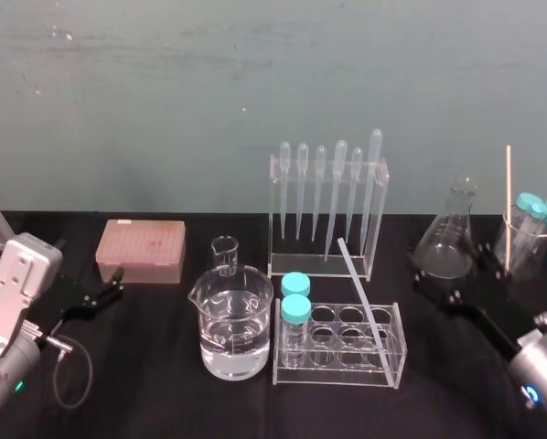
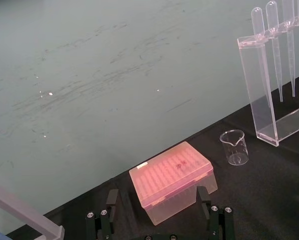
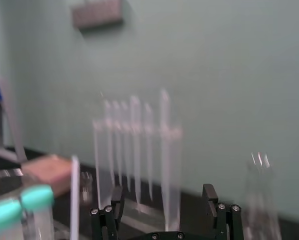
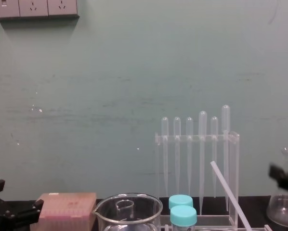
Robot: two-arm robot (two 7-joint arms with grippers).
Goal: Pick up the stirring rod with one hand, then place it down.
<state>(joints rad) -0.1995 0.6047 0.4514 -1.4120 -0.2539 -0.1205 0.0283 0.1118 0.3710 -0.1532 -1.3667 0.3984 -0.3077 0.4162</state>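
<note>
Head view: the stirring rod [image 1: 360, 293] leans slanted in the tube rack [image 1: 337, 377], just in front of the pipette rack [image 1: 379, 219], with a beaker [image 1: 230, 320] to its left. The left gripper [image 1: 100, 294] sits far left by a pink box [image 1: 141, 249]. The right gripper [image 1: 441, 285] sits beside the flask [image 1: 447, 238].

Left and right wrist views: both claws are spread and empty.

Chest view: the rod rises right of 2 teal-capped tubes [image 4: 182, 211].

A scuffed pale-green wall [image 4: 134, 72] backs a black table [image 1: 145, 384] filling the head view's 6 o'clock half. White wall sockets [image 4: 34, 8] sit at 10 o'clock in the chest view.
</note>
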